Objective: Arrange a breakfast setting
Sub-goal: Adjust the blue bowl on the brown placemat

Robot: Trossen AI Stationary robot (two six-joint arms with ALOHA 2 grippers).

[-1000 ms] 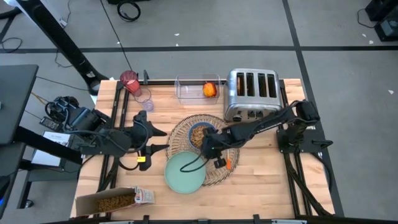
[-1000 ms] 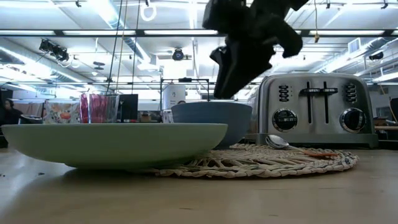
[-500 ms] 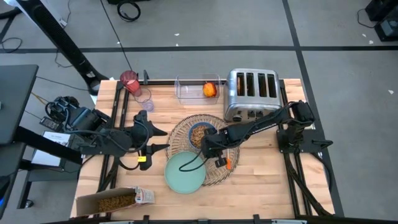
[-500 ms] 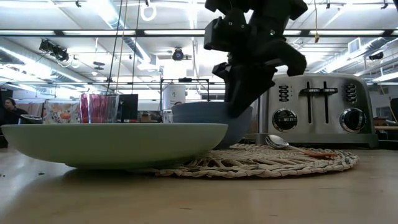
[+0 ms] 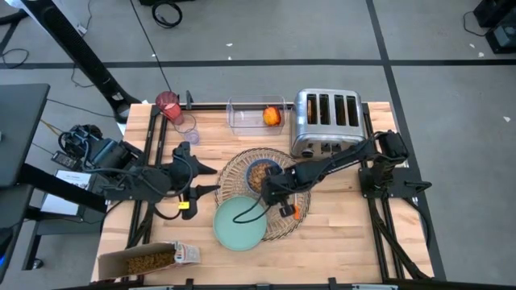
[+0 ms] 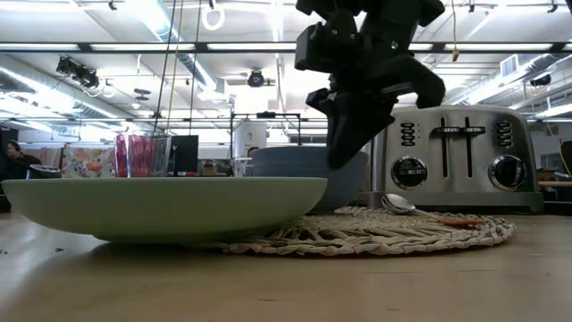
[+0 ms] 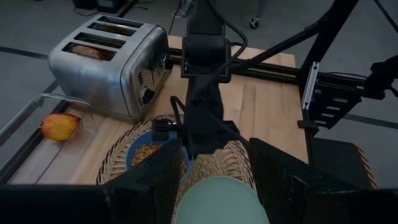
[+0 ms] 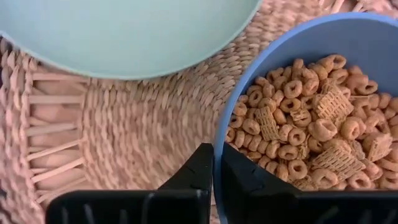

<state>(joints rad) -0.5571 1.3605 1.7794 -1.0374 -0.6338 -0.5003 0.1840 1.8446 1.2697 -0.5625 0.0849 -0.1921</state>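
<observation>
While the right pincer (image 8: 213, 171) pinches the blue bowl (image 8: 298, 106) by its rim, we judge it stiff, cereal-laden, spill-prone; left pincer (image 7: 214, 180) spread, waiting.

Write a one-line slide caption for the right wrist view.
Right gripper pinches the rim of the cereal-filled small blue bowl on the wicker placemat, beside the pale green plate.

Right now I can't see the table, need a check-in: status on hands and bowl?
Right hand shut on blue bowl rim, on wicker placemat. Left hand waits beside the mat. Green plate close by bowl.
</observation>
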